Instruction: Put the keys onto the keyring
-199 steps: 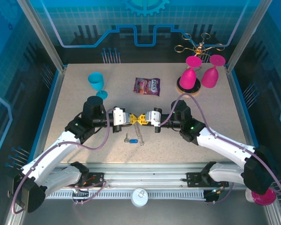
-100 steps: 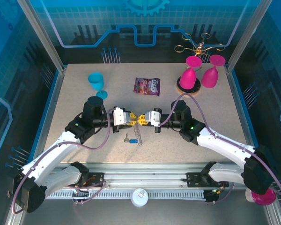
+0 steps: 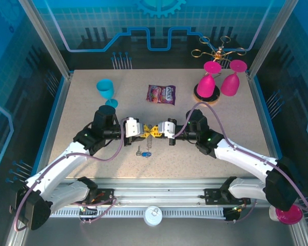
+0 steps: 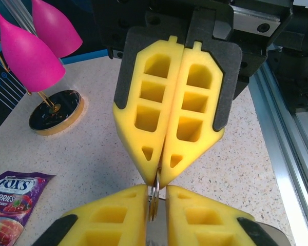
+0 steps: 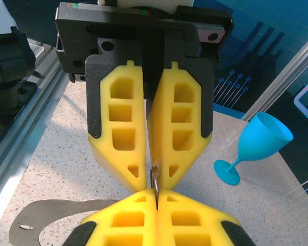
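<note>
1. Hanging between two sets of yellow fingertips, the keyring is held up over the middle of the table. Its thin metal loop is pinched at the top, and a short run of chain dangles below.
2. It looks light and limp. The chain will likely sway and sag, so only the pinched part is steady. The wire is thin and probably slick, so a hold right at the tips could slip.
3. The key, grey metal, lies flat on the table just beside the dangling chain, on its near side and apart from both grippers. It looks small, stiff and light, so the broader head seems the better place to grasp it. Lying flat, it may be awkward to lift.
4. The left gripper has its jaws closing on the loop, with the wire loose in the narrow gap between them.
5. The right gripper faces it tip to tip, jaws pressed together on the same loop.
6. One gripper must leave the loop to fetch the key.
</note>
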{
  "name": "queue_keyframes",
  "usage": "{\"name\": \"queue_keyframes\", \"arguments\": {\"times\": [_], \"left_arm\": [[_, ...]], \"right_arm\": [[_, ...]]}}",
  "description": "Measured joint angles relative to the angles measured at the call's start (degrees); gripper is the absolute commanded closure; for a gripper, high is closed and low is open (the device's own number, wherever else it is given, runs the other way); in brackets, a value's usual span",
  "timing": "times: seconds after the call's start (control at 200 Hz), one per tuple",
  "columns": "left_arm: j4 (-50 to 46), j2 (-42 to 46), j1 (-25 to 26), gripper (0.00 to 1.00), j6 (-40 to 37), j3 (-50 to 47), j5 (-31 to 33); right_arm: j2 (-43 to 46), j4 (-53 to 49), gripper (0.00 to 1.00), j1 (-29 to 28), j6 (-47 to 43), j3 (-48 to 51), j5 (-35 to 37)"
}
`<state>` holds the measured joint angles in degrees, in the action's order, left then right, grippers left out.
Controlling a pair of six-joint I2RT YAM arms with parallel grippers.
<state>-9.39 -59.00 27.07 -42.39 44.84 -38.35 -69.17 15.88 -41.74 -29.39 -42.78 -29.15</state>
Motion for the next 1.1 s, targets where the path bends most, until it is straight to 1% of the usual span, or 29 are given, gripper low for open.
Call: {"name": "queue_keyframes", "arguments": {"times": [0.12, 0.205, 0.215, 0.27, 0.295, 0.34, 0.405, 0.47, 0.535, 0.655, 0.715, 0.831, 0.966, 1.036, 1.101], "left_arm": [[-0.5, -0.07, -0.02, 1.0, -0.26, 0.0, 0.24], [-0.68, -0.09, -0.02, 1.0, -0.92, 0.0, 0.63], [-0.68, -0.09, -0.02, 1.0, -0.98, 0.0, 0.66], [-0.61, -0.07, 0.0, 1.0, -1.2, 0.0, 1.09], [-0.5, -0.07, 0.0, 1.0, -1.25, 0.0, 1.25], [-0.61, 0.04, 0.15, 1.0, -1.29, -0.09, 2.01], [0.17, 0.33, 0.26, 1.0, -1.29, -0.55, 4.28], [1.25, 0.85, 0.26, 1.0, -1.27, -1.4, 7.08], [2.01, 1.4, 0.26, 1.0, -1.05, -2.08, 10.03], [2.25, 2.12, 0.26, 1.0, 0.5, -2.25, 16.13], [2.19, 2.62, 0.26, 1.0, 1.66, -2.25, 19.19], [2.16, 3.89, 0.07, 1.0, 4.37, -2.38, 24.68], [1.81, 5.31, -0.87, 1.0, 8.79, -3.15, 29.51], [1.07, 5.51, -1.11, 1.0, 10.82, -3.17, 31.15], [-0.35, 5.73, -1.38, 1.0, 12.37, -3.17, 32.2]], "right_arm": [[-0.31, -0.02, 1.0, 0.0, 0.24, -0.04, 0.04], [-0.39, -0.07, 1.0, 0.0, 0.42, -0.04, 0.11], [-0.39, -0.04, 0.97, 0.0, 0.44, -0.04, 0.13], [-0.39, -0.02, 0.69, 0.0, 0.81, -0.04, 0.52], [-0.39, 0.13, 0.61, 0.0, 1.27, -0.02, 0.79], [-0.24, 1.33, 0.53, 0.09, 1.88, 0.11, 2.14], [0.76, 3.37, 0.49, 0.26, 3.41, 1.07, 3.85], [2.69, 4.83, 0.48, 0.57, 5.27, 2.8, 6.23], [4.72, 5.25, 0.51, 1.03, 6.62, 4.46, 9.53], [6.56, 4.79, 0.53, 1.05, 8.7, 6.54, 15.82], [6.67, 3.8, 0.54, 0.07, 9.49, 7.3, 18.78], [6.01, 2.1, 0.62, -3.15, 13.11, 8.46, 23.41], [2.54, -0.31, 0.66, -6.56, 23.87, 8.33, 29.03], [-0.66, -4.85, 0.67, -7.61, 30.8, 6.56, 31.43], [-4.39, -10.58, 0.66, -7.89, 36.59, 2.93, 32.96]]}}
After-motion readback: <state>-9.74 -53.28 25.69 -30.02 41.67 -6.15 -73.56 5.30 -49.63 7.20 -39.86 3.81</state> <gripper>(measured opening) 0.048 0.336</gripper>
